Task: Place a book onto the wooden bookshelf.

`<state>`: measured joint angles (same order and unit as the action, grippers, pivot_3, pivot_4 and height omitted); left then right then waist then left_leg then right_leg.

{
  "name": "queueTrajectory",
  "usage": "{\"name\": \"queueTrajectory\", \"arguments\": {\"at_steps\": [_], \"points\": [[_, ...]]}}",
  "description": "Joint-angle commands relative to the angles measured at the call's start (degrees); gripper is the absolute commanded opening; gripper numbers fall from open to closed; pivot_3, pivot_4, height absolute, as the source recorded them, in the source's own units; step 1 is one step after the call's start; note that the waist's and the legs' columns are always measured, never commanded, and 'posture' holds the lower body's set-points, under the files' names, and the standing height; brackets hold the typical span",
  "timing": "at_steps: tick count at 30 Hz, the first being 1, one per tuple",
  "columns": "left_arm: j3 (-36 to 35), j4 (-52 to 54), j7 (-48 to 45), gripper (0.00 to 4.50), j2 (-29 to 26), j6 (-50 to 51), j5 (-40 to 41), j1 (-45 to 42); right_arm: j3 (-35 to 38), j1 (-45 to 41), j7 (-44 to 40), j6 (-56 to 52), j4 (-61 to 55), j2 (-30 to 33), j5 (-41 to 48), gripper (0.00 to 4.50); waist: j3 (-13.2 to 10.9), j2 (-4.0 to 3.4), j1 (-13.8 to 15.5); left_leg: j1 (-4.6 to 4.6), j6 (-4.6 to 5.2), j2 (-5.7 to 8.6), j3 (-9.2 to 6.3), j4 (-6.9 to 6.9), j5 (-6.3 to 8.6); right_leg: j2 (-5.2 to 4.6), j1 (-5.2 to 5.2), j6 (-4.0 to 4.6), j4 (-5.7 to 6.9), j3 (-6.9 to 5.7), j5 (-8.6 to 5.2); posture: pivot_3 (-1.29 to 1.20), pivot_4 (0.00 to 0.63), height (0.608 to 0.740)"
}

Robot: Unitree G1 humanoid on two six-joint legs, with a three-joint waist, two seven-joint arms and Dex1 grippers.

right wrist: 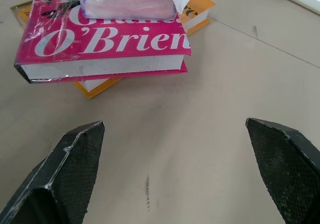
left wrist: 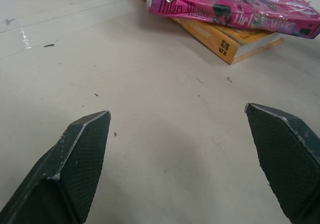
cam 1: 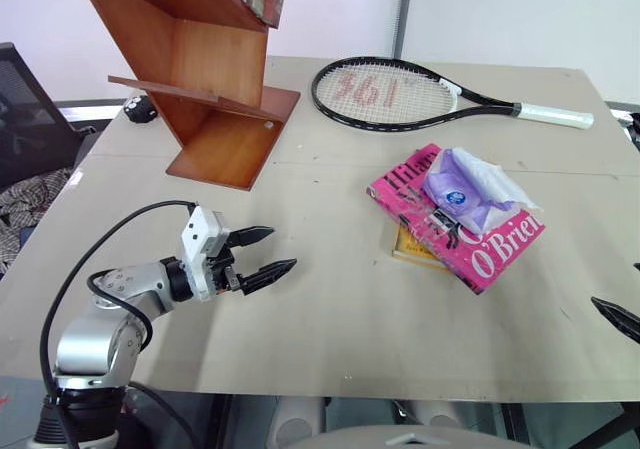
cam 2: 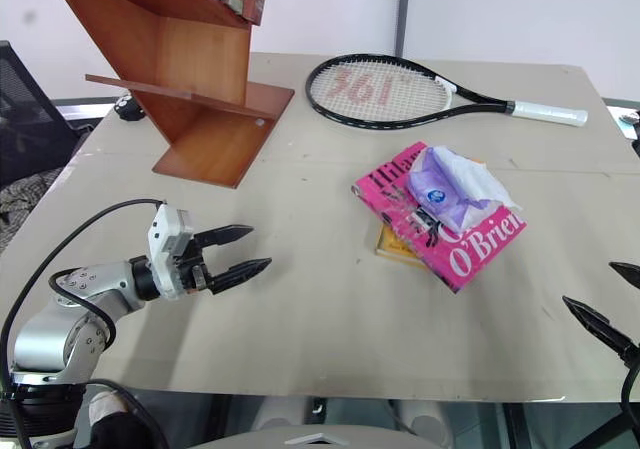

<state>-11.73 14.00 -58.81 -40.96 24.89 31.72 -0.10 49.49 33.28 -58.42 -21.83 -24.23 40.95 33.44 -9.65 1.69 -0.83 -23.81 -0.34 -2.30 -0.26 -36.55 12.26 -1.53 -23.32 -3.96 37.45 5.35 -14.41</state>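
Toward the desk's point(cam 1: 330, 319) right edge lies the bright pink paperback book point(cam 1: 470, 239) lettered "O'Brien", well apart from the empty, wide-open left gripper point(cam 1: 272, 252); nearer the empty, open right gripper point(cam 2: 610, 304).

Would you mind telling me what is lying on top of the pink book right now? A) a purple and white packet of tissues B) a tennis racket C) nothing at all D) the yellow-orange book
A: a purple and white packet of tissues rests on the pink book, which itself lies on the yellow-orange book; the tennis racket lies apart, farther back on the table.
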Motion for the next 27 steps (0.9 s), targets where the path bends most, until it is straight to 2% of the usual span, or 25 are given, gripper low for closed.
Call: {"name": "queueTrajectory", "arguments": {"at_steps": [1, 5, 11, 17, 20, 22, 23, 25, 27], "points": [[-0.97, 2.50, 1.24, 4.45, -0.05, 0.45, 1.85, -3.21, -0.56, -3.13, 2.78, 0.40, -3.47, 0.42, 1.53, 4.50, 0.00, 0.00, 0.00, 0.00, 0.00, 0.00, 0.00, 0.01, 0.00, 0.00, 0.00, 0.00, 0.00, 0.00, 0.00, 0.00, 0.150, 0.740], [-0.14, 5.16, 3.67, 4.45, 3.16, 2.82, 6.31, -11.96, -6.35, -14.31, 13.63, -9.80, -12.49, 6.09, 5.14, 4.50, -0.09, -0.06, -0.21, -0.04, 0.00, -0.01, -0.08, -0.17, -0.02, 0.08, -0.02, -0.17, 0.11, -0.02, 0.00, 0.00, 0.150, 0.740], [-0.65, 10.01, -1.35, 4.45, 2.92, 2.61, 13.19, -13.82, -17.90, -31.01, 20.56, -19.67, -12.24, 11.34, 10.67, 4.50, 0.07, 0.14, -0.25, 0.00, 0.01, -0.02, -0.15, -0.29, -0.01, 0.20, 0.08, -0.07, 0.18, 0.06, 0.13, 0.00, 0.150, 0.740], [0.51, 14.92, -0.25, 4.45, 1.97, 4.25, 15.08, -13.61, -35.35, -45.25, 25.85, -25.78, -7.10, 10.33, 6.17, 4.50, 0.05, 0.15, -0.17, -0.03, 0.01, -0.02, -0.19, -0.25, -0.01, 0.21, 0.05, -0.08, 0.15, 0.04, 0.15, 0.00, 0.150, 0.740], [0.65, 16.49, 1.22, 4.45, 1.94, 4.70, 15.30, -13.98, -44.50, -50.18, 30.55, -25.84, 1.14, 8.85, -3.03, 4.50, 0.05, 0.18, -0.12, -0.03, 0.01, -0.02, -0.19, -0.26, -0.01, 0.21, 0.05, -0.05, 0.15, 0.04, 0.13, 0.00, 0.150, 0.740], [0.32, 17.59, 2.08, 4.45, 1.82, 5.48, 16.32, -13.90, -46.27, -51.63, 31.80, -25.56, 4.21, 8.01, -5.90, 4.50, 0.04, 0.19, -0.03, -0.05, 0.02, -0.02, -0.17, -0.32, -0.01, 0.20, 0.05, -0.01, 0.14, 0.05, 0.12, 0.00, 0.150, 0.740], [0.10, 18.00, 2.33, 4.50, 1.68, 5.81, 16.89, -13.71, -46.27, -51.90, 31.63, -25.62, 4.64, 7.71, -6.21, 3.98, 0.03, 0.18, 0.03, -0.06, 0.02, 0.00, -0.16, -0.33, -0.01, 0.19, 0.05, -0.01, 0.15, 0.05, 0.12, 0.00, 0.150, 0.740], [-0.34, 18.68, 2.80, 4.50, 1.34, 6.57, 18.21, -13.14, -45.84, -51.92, 31.24, -25.42, 4.87, 7.33, -6.80, 3.36, 0.04, 0.19, -0.06, -0.07, 0.02, 0.01, -0.16, -0.33, -0.01, 0.18, 0.05, -0.07, 0.16, 0.06, 0.15, 0.00, 0.150, 0.740], [-0.59, 19.41, 3.25, 4.50, 1.12, 7.01, 19.12, -12.39, -44.60, -51.25, 30.91, -25.21, 4.31, 6.97, -6.91, 2.29, 0.04, 0.19, -0.06, -0.07, 0.02, -0.01, -0.21, -0.32, -0.01, 0.21, 0.05, -0.15, 0.16, 0.03, 0.20, 0.00, 0.150, 0.740]]}}
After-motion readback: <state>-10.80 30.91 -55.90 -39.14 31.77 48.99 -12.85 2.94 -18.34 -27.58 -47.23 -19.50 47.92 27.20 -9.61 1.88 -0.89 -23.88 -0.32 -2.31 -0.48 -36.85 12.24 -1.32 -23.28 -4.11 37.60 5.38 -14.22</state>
